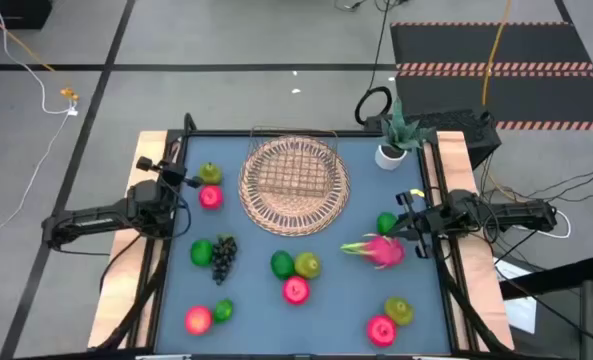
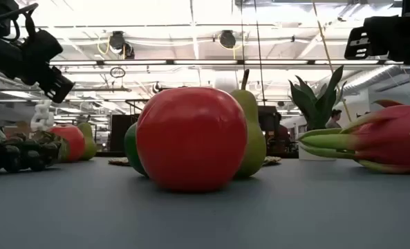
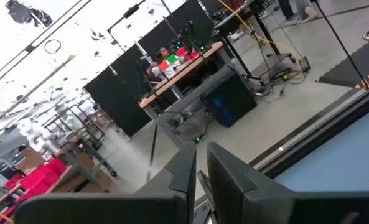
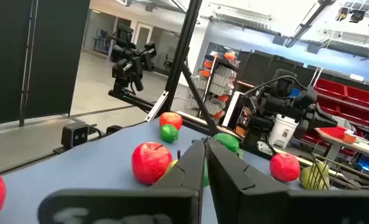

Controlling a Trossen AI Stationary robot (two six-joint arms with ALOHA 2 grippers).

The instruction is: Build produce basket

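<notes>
Tan woven wicker basket with wide round rim and shallow square well is seen at the far middle of the blue table, well empty, nothing yet loaded. Small toy produce is scattered on the near half and the sides: pink dragon fruit with green tips toward the right edge, a green lime just behind it, a dark grape bunch beside a green fruit left of centre, a red apple with two green fruits touching behind it, further red-and-green pairs at the near corners, and a pear and pink apple near the left arm. Left gripper is held above the left edge of the table, fingers all but closed, nothing held. Right gripper hovers at the right edge near the lime and dragon fruit, fingers pressed together, empty. Task judged at its very start; first pick not begun. For a good first pick, the nearer fruit should be taken by the nearer arm, jaws opened fully before descent, closed across the roundest width, and the piece lowered into the well rather than onto the sloping rim. The dragon fruit's soft tips are best avoided. The white pot with green plant at the far right corner should be left alone
</notes>
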